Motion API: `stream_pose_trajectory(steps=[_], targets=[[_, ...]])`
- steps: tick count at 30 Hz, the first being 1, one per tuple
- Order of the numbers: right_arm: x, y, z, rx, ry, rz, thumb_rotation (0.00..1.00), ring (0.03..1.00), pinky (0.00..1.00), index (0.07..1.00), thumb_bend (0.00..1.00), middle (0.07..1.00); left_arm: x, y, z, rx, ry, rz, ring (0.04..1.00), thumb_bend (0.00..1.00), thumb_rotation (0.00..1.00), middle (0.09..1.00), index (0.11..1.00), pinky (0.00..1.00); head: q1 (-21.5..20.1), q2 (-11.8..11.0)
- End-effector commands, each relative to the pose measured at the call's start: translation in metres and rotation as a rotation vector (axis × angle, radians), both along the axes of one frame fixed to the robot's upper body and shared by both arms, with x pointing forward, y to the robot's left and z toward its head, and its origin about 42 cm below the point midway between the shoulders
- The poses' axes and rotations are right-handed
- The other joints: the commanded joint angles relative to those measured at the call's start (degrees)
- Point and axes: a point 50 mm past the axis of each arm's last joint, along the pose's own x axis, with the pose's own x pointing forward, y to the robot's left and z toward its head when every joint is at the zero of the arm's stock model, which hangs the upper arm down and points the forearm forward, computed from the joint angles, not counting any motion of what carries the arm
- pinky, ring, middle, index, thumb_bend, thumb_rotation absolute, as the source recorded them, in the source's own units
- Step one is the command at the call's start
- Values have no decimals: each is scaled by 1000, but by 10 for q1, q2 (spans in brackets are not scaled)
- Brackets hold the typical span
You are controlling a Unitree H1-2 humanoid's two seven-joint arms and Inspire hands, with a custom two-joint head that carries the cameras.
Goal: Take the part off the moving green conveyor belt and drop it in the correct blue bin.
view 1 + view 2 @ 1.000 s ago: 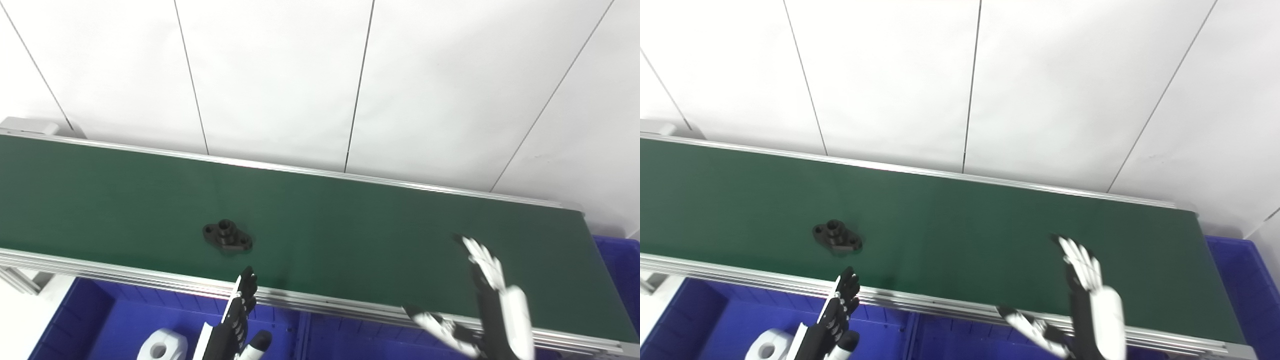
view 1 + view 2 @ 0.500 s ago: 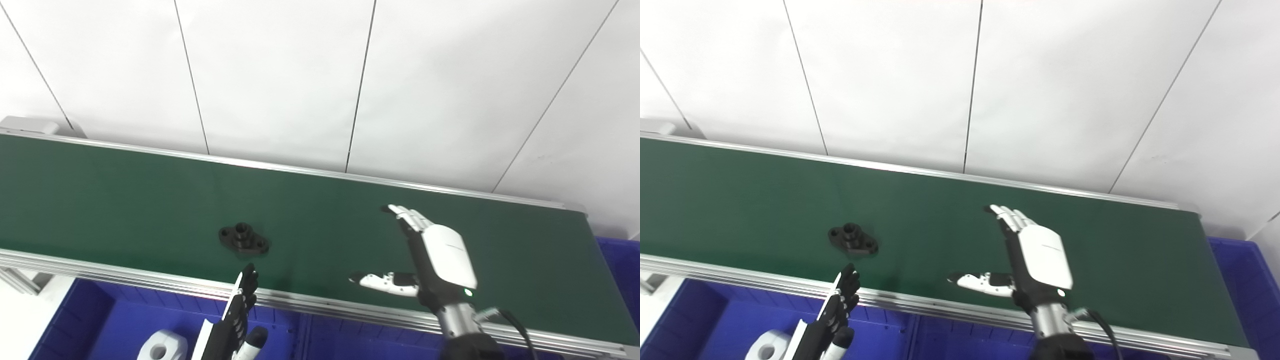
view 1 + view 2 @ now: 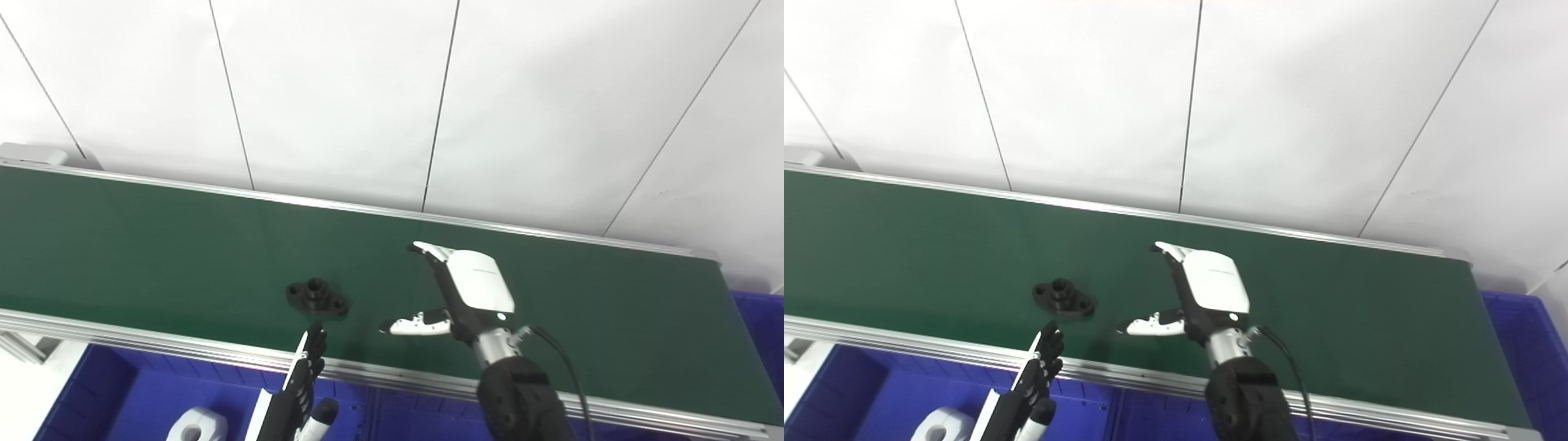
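Part (image 3: 317,297) on my belt (image 3: 153,245) — black, oval flange, raised hub; right hand (image 3: 456,294) spread empty beside it, left hand (image 3: 303,380) open too.

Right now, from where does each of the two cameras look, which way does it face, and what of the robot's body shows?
Left eye view: on the head, facing down and forward at the green belt; shows the open right hand and the left hand.
Right eye view: beside it, slightly to the right, same direction, same two hands.
Shared: the black part on the belt, the blue bin holding a white part, the white wall.
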Motion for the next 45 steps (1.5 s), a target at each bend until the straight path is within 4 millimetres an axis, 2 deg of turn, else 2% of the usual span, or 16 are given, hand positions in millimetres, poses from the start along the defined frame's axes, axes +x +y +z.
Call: stream_pose_trajectory(steps=[1,7,15,18,20,23,24,25,27,28,30,37,45], targets=[[9,12,18,16,-70,1,493,826,775,831,955,823,1,-5,10,-39,-43,7,1000,659,838,1000,1000,1000,1,1],[18,33,10,7,-37,29,474,825,760,836,941,829,-2,-10,12,-50,-53,7,1000,633,841,1000,1000,1000,8,4],[24,50,-5,-62,-18,57,499,800,700,832,946,812,-4,-16,14,-70,-57,7,1000,651,836,1000,1000,1000,16,8],[25,53,-10,-82,-15,69,502,786,693,828,941,800,-5,-18,15,-71,-60,6,1000,623,838,1000,1000,1000,18,10],[25,55,-14,-93,-10,74,499,703,612,815,931,751,-6,-19,16,-67,-60,8,1000,623,843,1000,1000,1000,19,11],[25,57,-21,-107,3,74,473,454,363,765,865,624,-7,-21,16,-64,-64,10,1000,633,851,1000,1000,1000,23,14],[25,57,-24,-110,4,72,410,352,265,717,799,525,-7,-21,17,-63,-66,11,1000,631,856,1000,1000,1000,24,15],[25,57,-29,-111,4,72,401,338,253,709,789,510,-7,-22,17,-63,-66,12,1000,631,856,1000,1000,1000,24,15],[25,56,-34,-109,5,71,288,244,177,611,658,370,-8,-23,18,-62,-66,14,1000,634,855,1000,1000,1000,25,16],[24,55,-39,-112,11,68,268,228,165,594,636,347,-8,-24,18,-64,-67,14,1000,635,855,1000,1000,1000,26,16],[23,52,-45,-124,16,62,168,174,119,505,532,268,-9,-24,19,-69,-67,16,1000,634,856,1000,1000,1000,26,18],[23,43,-56,-143,20,47,136,156,99,483,508,249,-9,-25,19,-68,-61,24,1000,632,867,1000,1000,1000,23,19],[23,35,-55,-151,54,39,141,174,116,480,507,265,-9,-25,19,-59,-69,27,1000,605,900,1000,1000,1000,20,21]])
